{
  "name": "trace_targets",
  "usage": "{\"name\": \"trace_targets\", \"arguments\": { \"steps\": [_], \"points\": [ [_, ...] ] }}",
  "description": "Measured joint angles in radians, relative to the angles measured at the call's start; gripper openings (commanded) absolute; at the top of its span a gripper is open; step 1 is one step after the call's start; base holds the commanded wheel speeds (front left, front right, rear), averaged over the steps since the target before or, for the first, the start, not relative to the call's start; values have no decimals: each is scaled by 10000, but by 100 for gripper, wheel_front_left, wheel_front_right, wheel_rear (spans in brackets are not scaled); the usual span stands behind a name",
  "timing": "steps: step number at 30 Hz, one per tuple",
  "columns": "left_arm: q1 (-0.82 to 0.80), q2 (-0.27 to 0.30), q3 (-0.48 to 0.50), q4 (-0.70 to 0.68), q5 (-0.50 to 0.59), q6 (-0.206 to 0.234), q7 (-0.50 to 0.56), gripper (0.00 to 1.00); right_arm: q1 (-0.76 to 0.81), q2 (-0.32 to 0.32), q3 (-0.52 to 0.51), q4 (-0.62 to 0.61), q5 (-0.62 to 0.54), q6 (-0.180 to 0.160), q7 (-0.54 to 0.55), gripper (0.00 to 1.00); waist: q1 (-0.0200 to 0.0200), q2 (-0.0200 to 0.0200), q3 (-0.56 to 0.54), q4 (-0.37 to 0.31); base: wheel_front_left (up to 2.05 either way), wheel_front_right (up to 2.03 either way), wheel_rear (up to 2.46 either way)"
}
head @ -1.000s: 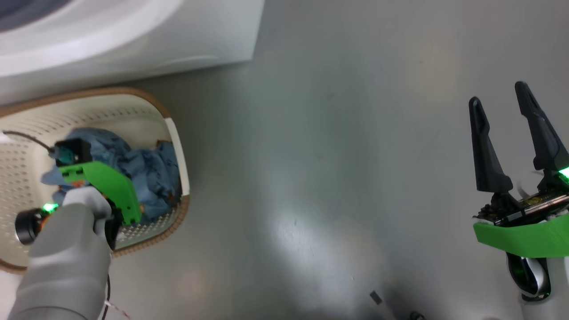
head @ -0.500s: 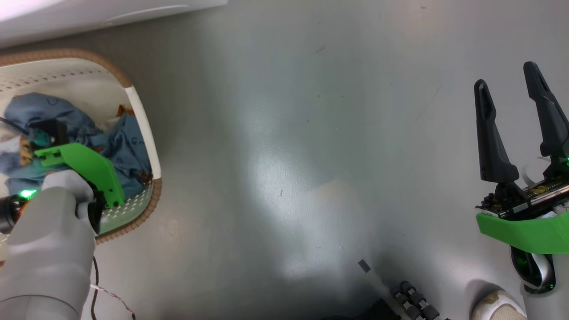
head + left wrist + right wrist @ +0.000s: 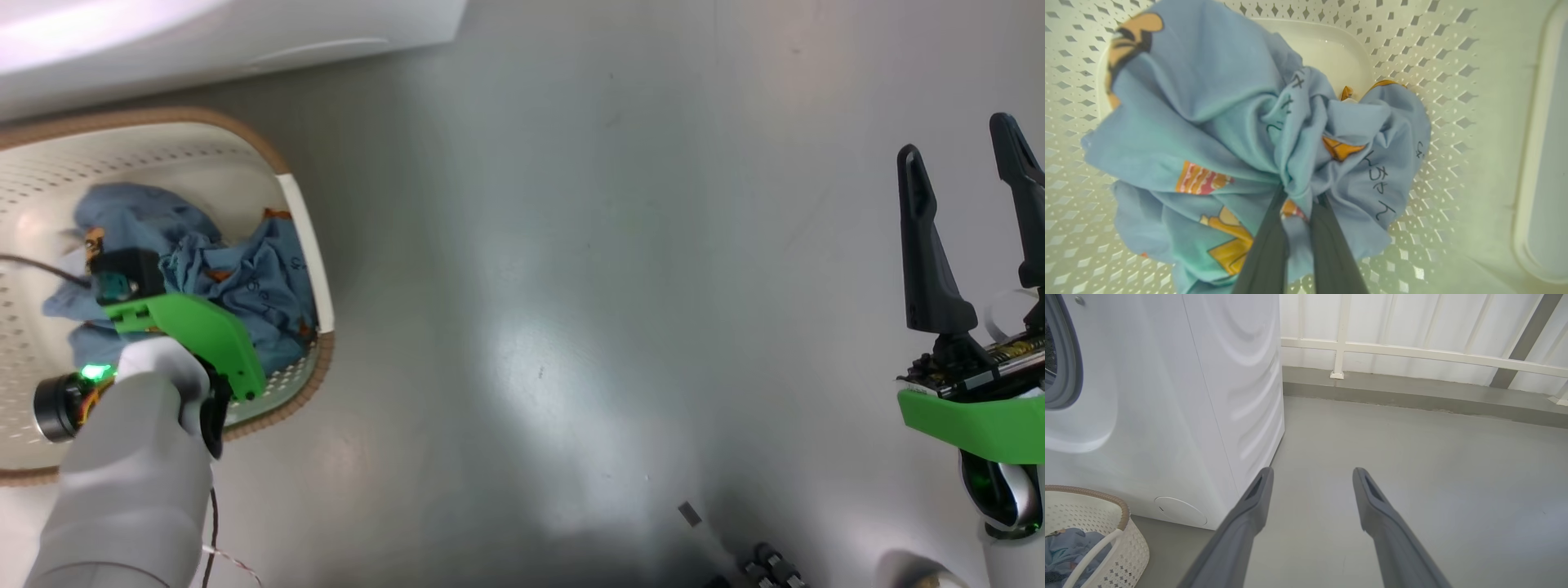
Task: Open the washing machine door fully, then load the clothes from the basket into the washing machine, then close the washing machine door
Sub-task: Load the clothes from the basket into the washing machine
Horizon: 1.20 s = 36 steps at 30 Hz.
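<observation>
clothes (image 3: 1208, 134) bunch around the left claw (image 3: 1300, 196), clamped on them inside the basket (image 3: 1453, 81); right claw (image 3: 1312, 470) apart; loading, shutting the washer (image 3: 1167, 396) remain.

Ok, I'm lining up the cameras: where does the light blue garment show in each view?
Head view: light blue garment, far left, inside the basket.
Left wrist view: centre, pinched in the left tool.
Right wrist view: bottom-left corner, in the basket.
Shared landmark: the basket's perforated cream wall.
</observation>
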Motion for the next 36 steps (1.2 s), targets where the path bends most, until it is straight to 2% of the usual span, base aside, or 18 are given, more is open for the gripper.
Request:
{"name": "trace_targets", "arguments": {
  "steps": [9,15,26,28,29,36],
  "points": [
    [815,-219,67,-67,-194,2,-2086,0,207,-188,-36,259,-31,0,0,100,1,0,-818,414,0,0,0],
    [1519,-295,109,-802,-221,58,-2623,0,599,-334,-73,502,-38,0,0,100,0,0,-1507,706,0,0,0],
    [4011,-403,713,-5133,291,709,-2635,0,1142,-357,25,947,-42,0,0,100,0,0,-2802,1178,0,0,0],
    [4860,-426,982,-6330,591,771,-2635,0,1377,-357,71,1118,-75,0,0,100,0,0,-3247,1279,0,0,0],
    [4860,-426,982,-6330,591,771,-2635,0,1377,-357,71,1118,-75,0,0,100,0,0,-3247,1279,0,0,0],
    [6745,-435,1415,-8646,1264,826,-2635,0,1980,-324,153,1532,-113,0,2,100,0,0,-4414,1424,0,0,0]
  ]
}}
